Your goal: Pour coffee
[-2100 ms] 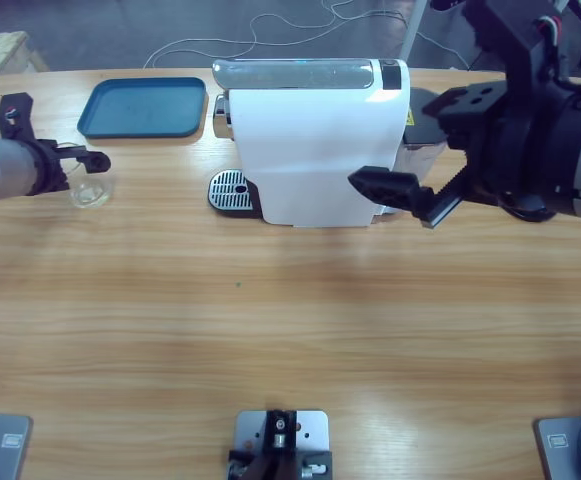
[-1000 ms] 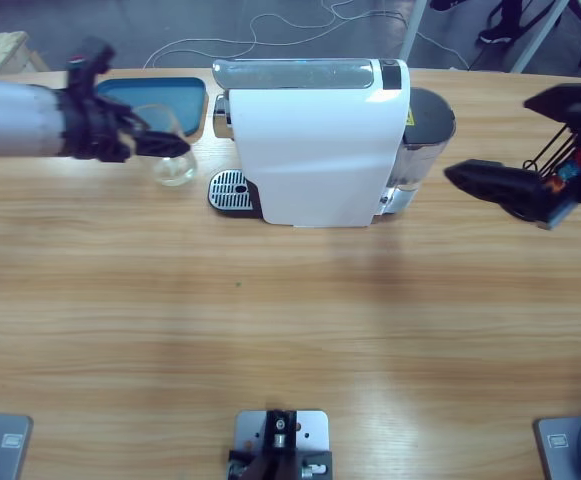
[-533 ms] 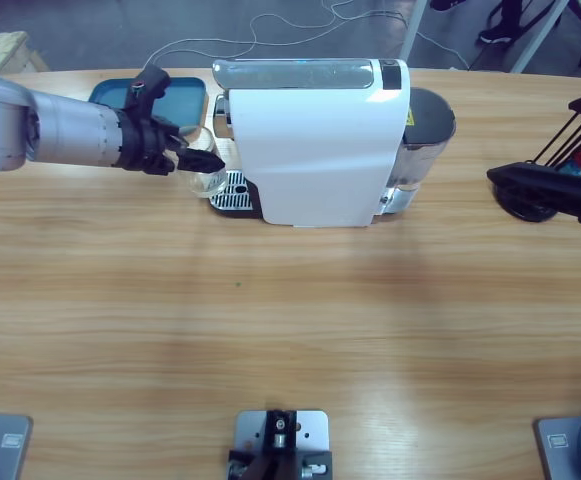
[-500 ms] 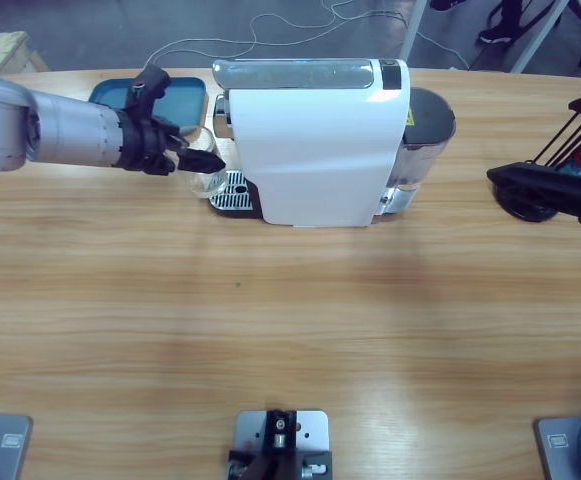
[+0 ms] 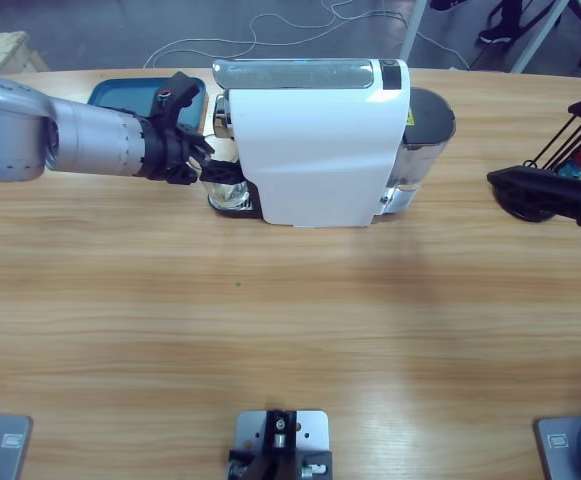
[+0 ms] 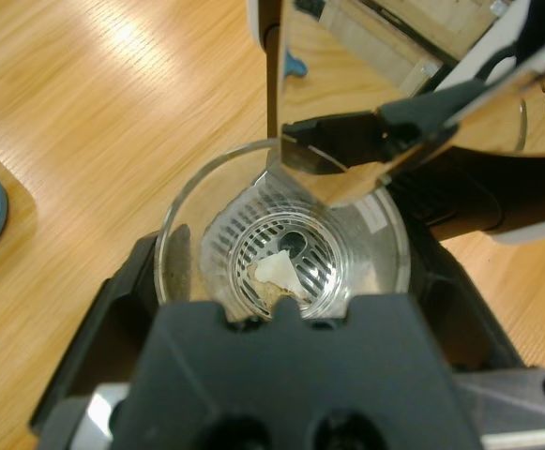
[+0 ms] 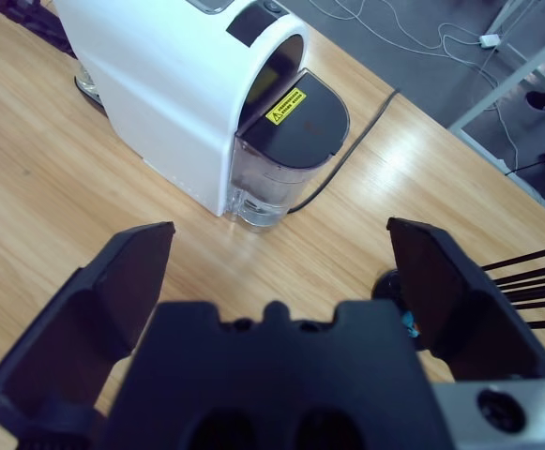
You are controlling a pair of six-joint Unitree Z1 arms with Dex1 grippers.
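The left gripper clasps a clear glass tumbler between its jaws, directly over the drip grate under the coffee machine spout. I see no coffee in the glass. The step in hand looks like placing the glass; next it must settle down and be released. The right gripper, well away beside the machine, gapes wide and empty.

A white coffee machine with a silver top and a yellow label stands on the pale, wood-grained surface. Beside the black left pincer lies a blue tray; between its jaws is a clear glass.
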